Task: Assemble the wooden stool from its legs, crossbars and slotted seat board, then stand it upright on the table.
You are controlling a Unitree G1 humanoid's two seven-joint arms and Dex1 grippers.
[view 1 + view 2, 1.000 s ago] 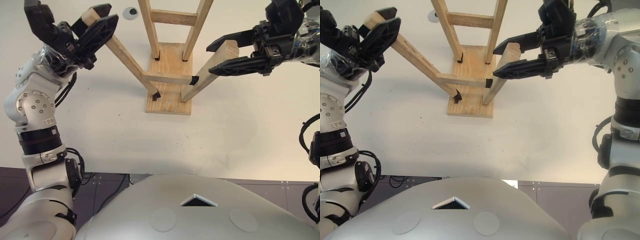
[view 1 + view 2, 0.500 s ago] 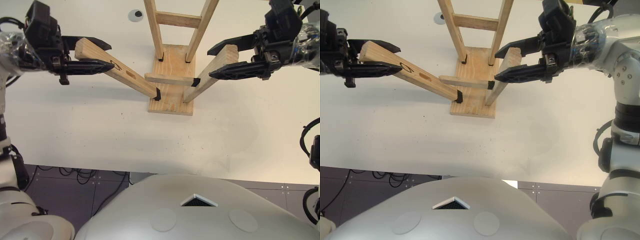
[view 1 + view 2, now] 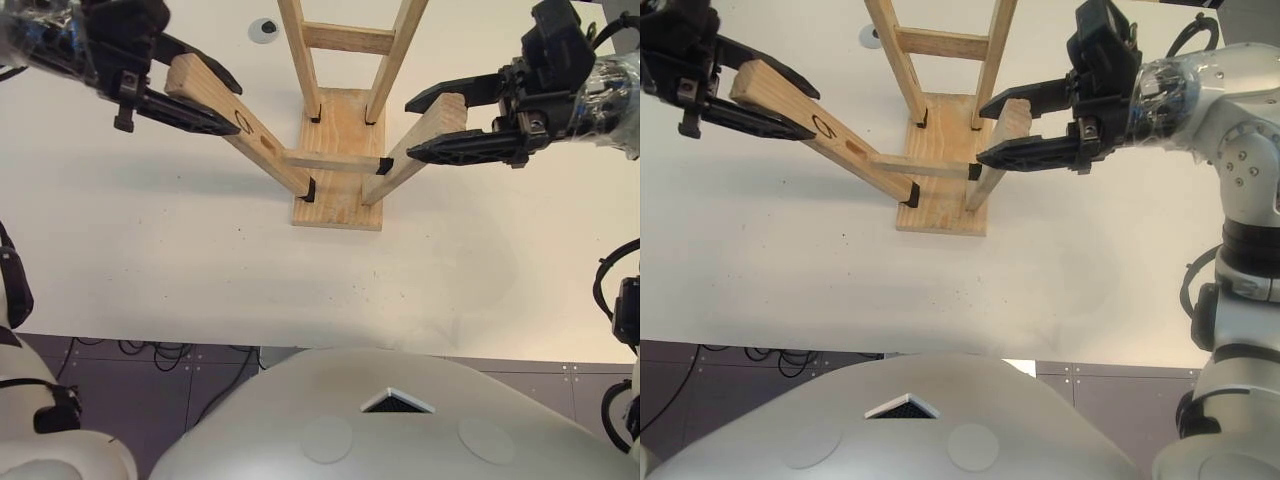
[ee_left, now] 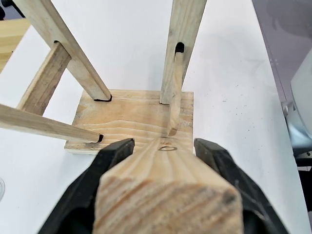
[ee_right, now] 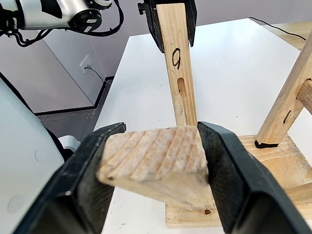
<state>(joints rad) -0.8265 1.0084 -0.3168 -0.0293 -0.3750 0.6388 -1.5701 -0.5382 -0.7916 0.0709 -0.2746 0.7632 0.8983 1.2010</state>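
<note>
Stool sits upside down: seat board (image 3: 335,210) flat on tabletop (image 3: 150,260), mid-reach btwn both arms, legs pointing up. Far legs (image 3: 303,60) stand approx upright w/ far crossbar (image 3: 345,36) joining them.

Key relation: the two near legs splay out in a V. Near-left leg (image 3: 270,150) has its foot at the board's near-left corner. Its long axis runs up and out to robot's left, into left gripper (image 3: 232,108), which is clamped on the free end, one finger each side. Near-right leg (image 3: 400,168) mirrors it: foot at near-right corner, axis up and out to the right, free end pinched in right gripper (image 3: 412,128). Each arm already has its own leg, so no nearer/farther question.

Near crossbar (image 3: 335,160) lies low down btwn the two, approx level. Its right end meets near-right leg. Its left end is free, just short of near-left leg's empty slot.

Judgement: next move prob. swings only the left leg's free end inward, while the right stays still, to bring that leg upright and press the crossbar home. Risk: a foot lifting off the board while tilting.
</note>
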